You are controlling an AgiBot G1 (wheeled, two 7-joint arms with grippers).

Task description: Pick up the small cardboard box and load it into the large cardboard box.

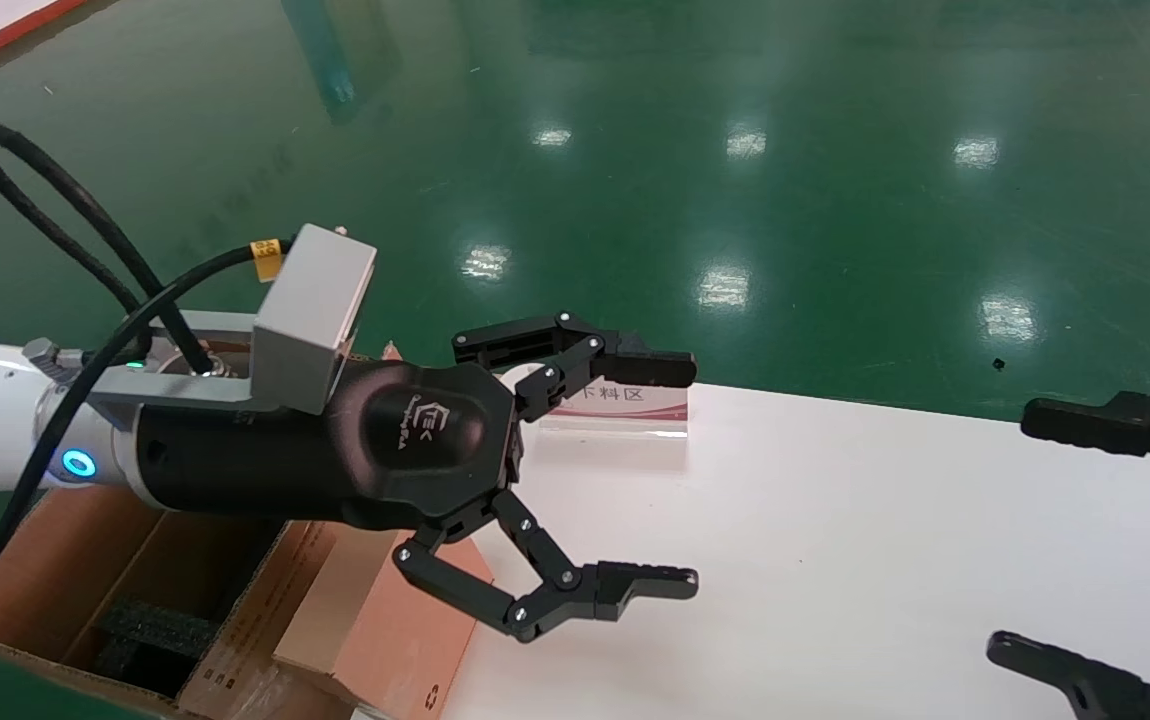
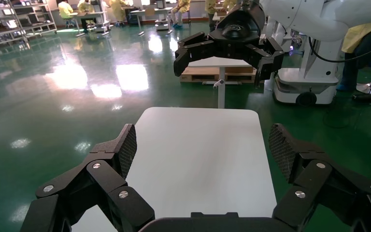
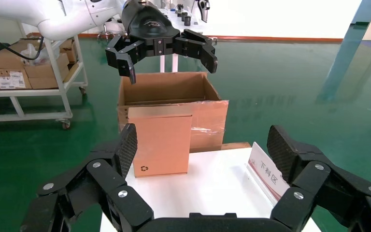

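Observation:
The small cardboard box (image 1: 390, 625) stands upright at the left edge of the white table (image 1: 835, 560), its recycling mark low on the face; it also shows in the right wrist view (image 3: 160, 140). The large cardboard box (image 1: 65, 570) stands open just left of it, black foam (image 1: 155, 630) inside, and rises behind the small box in the right wrist view (image 3: 171, 94). My left gripper (image 1: 692, 475) is open and empty, raised above the small box, and shows so in its own view (image 2: 204, 144). My right gripper (image 1: 1020, 530) is open and empty over the table's right side, facing the box (image 3: 203, 144).
A small white sign with red print (image 1: 625, 405) stands at the table's far edge, also in the right wrist view (image 3: 269, 170). Green floor lies all round the table. A trolley with cartons (image 3: 24, 77) stands far beyond the carton.

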